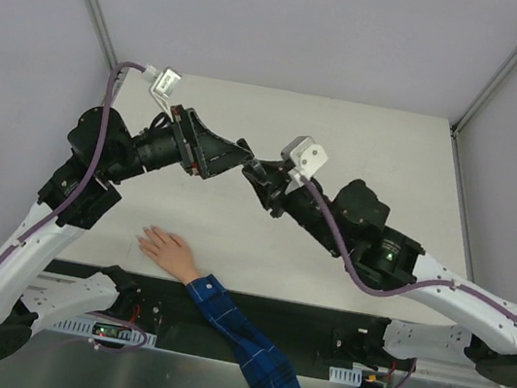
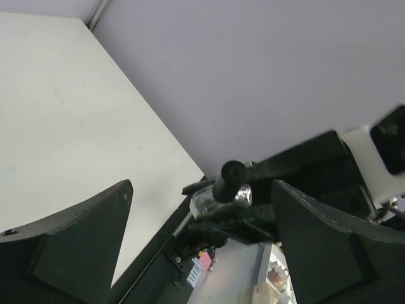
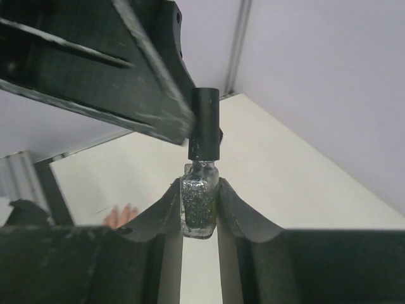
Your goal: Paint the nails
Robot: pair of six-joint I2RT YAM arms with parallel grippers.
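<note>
The nails (image 1: 146,238) are too small to make out. They tip the spread fingers of the pale hand (image 1: 171,250), which lies flat on the table (image 1: 375,144) at its near edge, its arm in a blue plaid sleeve (image 1: 253,351). Beyond the hand, well apart from it and raised off the table, the right gripper (image 3: 200,212) clamps a small glittery dark bottle (image 3: 200,202) tipped well over between its fingers. The bottle's black cap (image 3: 205,123) is on. The left gripper (image 2: 202,190) meets it there, jaws spread wide, the cap between them.
</note>
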